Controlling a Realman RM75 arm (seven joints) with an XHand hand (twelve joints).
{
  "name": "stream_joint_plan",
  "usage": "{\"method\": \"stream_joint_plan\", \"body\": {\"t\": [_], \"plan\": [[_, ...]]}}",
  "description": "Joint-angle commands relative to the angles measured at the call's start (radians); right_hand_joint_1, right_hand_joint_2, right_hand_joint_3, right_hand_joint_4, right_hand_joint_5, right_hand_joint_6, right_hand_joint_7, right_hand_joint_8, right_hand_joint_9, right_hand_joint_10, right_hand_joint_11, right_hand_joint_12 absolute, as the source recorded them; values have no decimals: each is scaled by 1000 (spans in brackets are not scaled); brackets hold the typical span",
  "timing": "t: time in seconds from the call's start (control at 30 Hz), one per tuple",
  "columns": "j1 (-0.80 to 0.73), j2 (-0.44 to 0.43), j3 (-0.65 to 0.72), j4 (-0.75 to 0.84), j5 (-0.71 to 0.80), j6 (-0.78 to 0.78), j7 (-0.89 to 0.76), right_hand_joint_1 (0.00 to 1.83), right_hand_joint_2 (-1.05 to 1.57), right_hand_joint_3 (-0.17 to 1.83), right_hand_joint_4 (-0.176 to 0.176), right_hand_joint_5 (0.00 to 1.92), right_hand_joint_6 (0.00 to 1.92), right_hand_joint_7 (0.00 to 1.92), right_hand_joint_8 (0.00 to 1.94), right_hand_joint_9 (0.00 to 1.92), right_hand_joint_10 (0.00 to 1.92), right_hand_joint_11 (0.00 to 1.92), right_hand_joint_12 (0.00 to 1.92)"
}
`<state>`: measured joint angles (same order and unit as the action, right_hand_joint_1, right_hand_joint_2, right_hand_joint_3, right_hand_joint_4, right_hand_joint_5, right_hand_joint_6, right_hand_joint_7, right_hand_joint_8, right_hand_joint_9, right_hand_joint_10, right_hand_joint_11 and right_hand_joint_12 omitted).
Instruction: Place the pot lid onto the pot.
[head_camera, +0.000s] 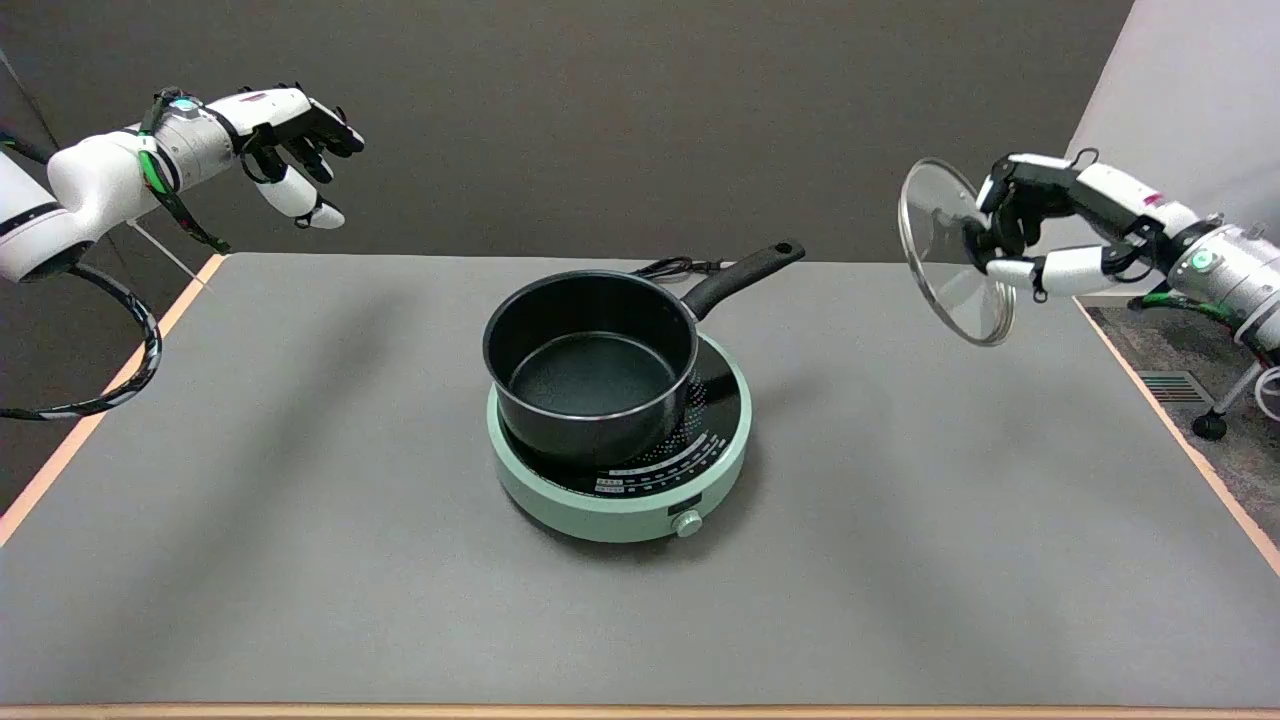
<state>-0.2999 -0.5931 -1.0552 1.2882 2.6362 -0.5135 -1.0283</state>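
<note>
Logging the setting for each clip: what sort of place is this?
Probably a robot lab's test bench, not a kitchen: a bare grey table against plain walls, a lone green hotplate bearing a black pot, the right hand holding a glass lid.

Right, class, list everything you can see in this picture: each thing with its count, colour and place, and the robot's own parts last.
Pot: one, black, long handle pointing to the far right, open, standing on the cooker.
Cooker: one, pale green with black top and front knob, middle of table.
Cable: one, black, behind the pot.
Pot lid: one, clear glass with metal rim, tilted on edge in the air at the right.
Table: one, grey with tan edge.
Right hand: one, black and white, holds the pot lid.
Left hand: one, black and white, in the air at upper left, holds nothing.
</note>
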Motion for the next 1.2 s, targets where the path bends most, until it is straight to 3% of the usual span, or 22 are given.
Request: {"method": "stream_joint_plan", "body": {"t": [0.03, 0.6, 0.93, 1.2], "plan": [[53, 30, 44, 65, 4, -52, 17, 1312, 978, 608, 155, 417, 1536, 708, 1602, 584, 1921, -1, 1921], [107, 132, -36, 340, -162, 236, 18, 1311, 982, 606, 156, 416, 1534, 704, 1608, 588, 1921, -1, 1921], [111, 276, -95, 467, -166, 486, 18, 1312, 984, 597, 160, 409, 1535, 707, 1600, 583, 1921, -1, 1921], [111, 277, -130, 515, -158, 579, 18, 1312, 989, 588, 164, 401, 1529, 706, 1599, 562, 1921, -1, 1921]]}}
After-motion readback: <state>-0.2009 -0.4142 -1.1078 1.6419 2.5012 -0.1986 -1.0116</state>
